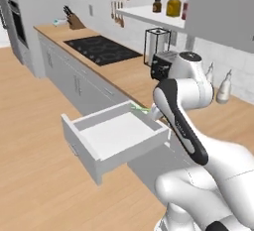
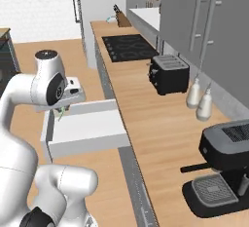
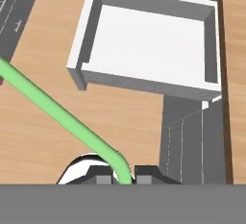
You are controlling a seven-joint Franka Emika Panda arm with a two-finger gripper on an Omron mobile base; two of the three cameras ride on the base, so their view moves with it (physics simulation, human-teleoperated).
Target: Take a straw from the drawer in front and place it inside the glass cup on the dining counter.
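Gripping the straw (image 3: 62,114) by one end above the open drawer (image 3: 149,45), the claw (image 3: 124,179) holds something light, thin, probably slippery.

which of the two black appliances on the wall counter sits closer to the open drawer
The black toaster, the boxy one with two top slots; it stands nearer the open drawer than the coffee machine at the near end.

The drawer (image 1: 115,137) looks like matt painted board, grey outside and smooth white inside. The straw (image 3: 62,114) reads as smooth, light-green plastic with a slight sheen. The wall counter (image 2: 146,119) has a light wood top with a matt finish. The toaster (image 2: 168,74) appears glossy black. The 2 bottles (image 2: 199,99) look like smooth off-white ceramic.
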